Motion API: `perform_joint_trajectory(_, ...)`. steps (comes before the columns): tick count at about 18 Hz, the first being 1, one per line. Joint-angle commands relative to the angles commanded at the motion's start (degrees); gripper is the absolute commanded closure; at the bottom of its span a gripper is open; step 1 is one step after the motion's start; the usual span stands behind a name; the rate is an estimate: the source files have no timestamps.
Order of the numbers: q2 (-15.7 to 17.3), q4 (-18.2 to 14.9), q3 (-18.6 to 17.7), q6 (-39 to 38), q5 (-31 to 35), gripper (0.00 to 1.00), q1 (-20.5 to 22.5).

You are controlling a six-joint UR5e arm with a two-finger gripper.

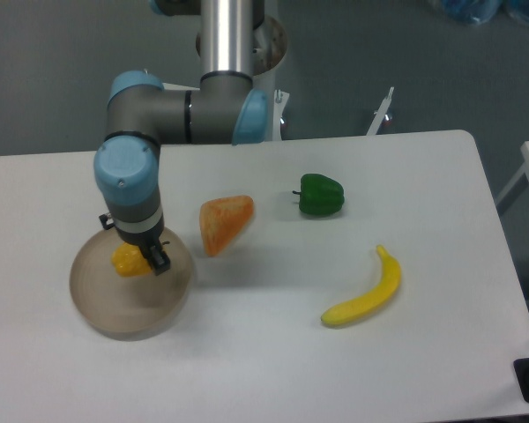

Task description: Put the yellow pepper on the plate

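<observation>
Gripping the yellow pepper [128,261], the claw [144,256] points down over the plate [115,313], its dark fingers closed against the pepper's sides. One finger [158,258] shows clearly on the pepper's right; the other is mostly hidden behind the fruit and the wrist. The pepper sits within the plate's outline, toward its upper middle; whether it touches the plate's floor or hangs just above it cannot be told from this angle. The plate spreads out below and to the left of the claw, round, beige and shallow, lying on the white table [273,361].

Directly above the claw rises the arm's grey wrist with its blue cap [125,170], and from there a grey link runs to the right, to the upright column at the back edge of the table.

Just to the right of the claw, near the plate's rim but apart from it, lies an orange wedge [224,222]. Further right and slightly farther back sits a green pepper [322,195] with a small dark stem. Well to the right of the claw and nearer the table's front lies a curved banana [368,292], apart from everything else.
</observation>
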Motion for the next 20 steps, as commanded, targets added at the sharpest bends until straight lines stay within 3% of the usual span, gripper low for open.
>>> perform_joint_trajectory(2,-0.7,0.3,-0.4,-0.1,0.0,0.54,-0.6)
perform_joint_trajectory(3,-1.0,0.4,-0.6,-0.1,0.0,0.47,-0.6)
perform_joint_trajectory(5,-1.1,0.4,-0.9,-0.1,0.1,0.14,-0.7)
perform_joint_trajectory(6,-1.1,0.5,-1.2,-0.1,0.1,0.02,-0.7)
perform_joint_trajectory(11,0.1,1.3,-0.9,-0.1,0.4,0.00,-0.3)
perform_joint_trajectory(17,6.1,0.5,-1.1,2.4,2.4,0.00,8.8)
perform_joint_trajectory(20,6.5,0.5,-0.8,6.9,3.0,0.00,13.2)
